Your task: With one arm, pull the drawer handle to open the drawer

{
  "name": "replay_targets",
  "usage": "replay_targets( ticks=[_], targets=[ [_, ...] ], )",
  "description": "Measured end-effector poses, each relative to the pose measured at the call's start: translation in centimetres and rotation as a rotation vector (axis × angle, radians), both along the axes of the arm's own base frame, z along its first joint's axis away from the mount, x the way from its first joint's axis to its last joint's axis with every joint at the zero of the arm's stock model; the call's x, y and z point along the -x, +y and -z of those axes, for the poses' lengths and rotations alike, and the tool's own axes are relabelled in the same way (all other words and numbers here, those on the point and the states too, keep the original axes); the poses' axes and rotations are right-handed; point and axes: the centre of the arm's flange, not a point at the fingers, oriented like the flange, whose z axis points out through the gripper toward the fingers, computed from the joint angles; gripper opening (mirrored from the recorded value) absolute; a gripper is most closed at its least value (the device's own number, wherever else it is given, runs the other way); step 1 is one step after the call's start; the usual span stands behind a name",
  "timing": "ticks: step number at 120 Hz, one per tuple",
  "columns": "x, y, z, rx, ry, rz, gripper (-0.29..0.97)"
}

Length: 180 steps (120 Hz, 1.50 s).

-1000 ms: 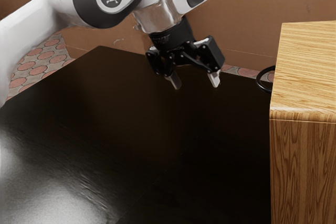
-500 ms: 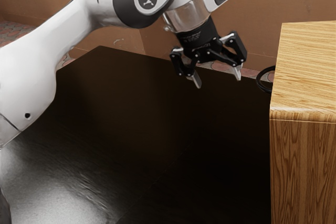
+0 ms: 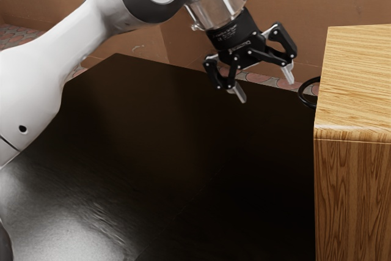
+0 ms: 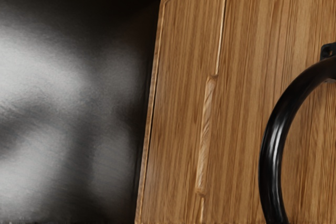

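Observation:
A light wooden cabinet (image 3: 357, 139) stands at the exterior view's right on the dark table. Its black curved drawer handle (image 3: 307, 93) sticks out from the face turned toward the table's middle. My gripper (image 3: 264, 85) hangs open just to the left of that handle, a short gap away, fingers pointing down and toward the cabinet. In the wrist view the wooden drawer front (image 4: 210, 103) is close ahead, with the black handle (image 4: 278, 145) arching off it.
The glossy black table (image 3: 134, 169) spreads out to the left of and below the cabinet. A brown wall (image 3: 330, 4) runs behind, and patterned floor tiles (image 3: 269, 80) show past the table's far edge.
My arm has swung toward the exterior view's right, carrying the gripper from over the table's middle to just beside the drawer handle. The fingers stayed open.

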Motion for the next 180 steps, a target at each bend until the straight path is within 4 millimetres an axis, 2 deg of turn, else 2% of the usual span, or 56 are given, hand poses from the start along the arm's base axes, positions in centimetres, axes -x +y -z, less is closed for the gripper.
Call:
replay_targets(
  ticks=[15, 41, 65, 83, 113, 147, 180],
  targets=[
    [0.2, -0.3, 0.1, 0.021, 0.014, -0.007, 0.68],
    [-0.1, -0.3, 1.7, 0.025, 0.052, -0.024, 0.68],
    [-0.1, -1.2, 1.7, 0.04, 0.049, -0.021, 0.68],
    [0.3, -1.1, 1.9, 0.043, 0.06, -0.027, 0.68],
    [0.3, -1.3, 3.3, 0.047, 0.085, -0.032, 0.68],
    [0.6, -2.6, 2.5, 0.071, 0.062, -0.011, 0.68],
    [0.1, -2.3, 2.9, 0.078, 0.044, -0.01, 0.68]
  ],
)
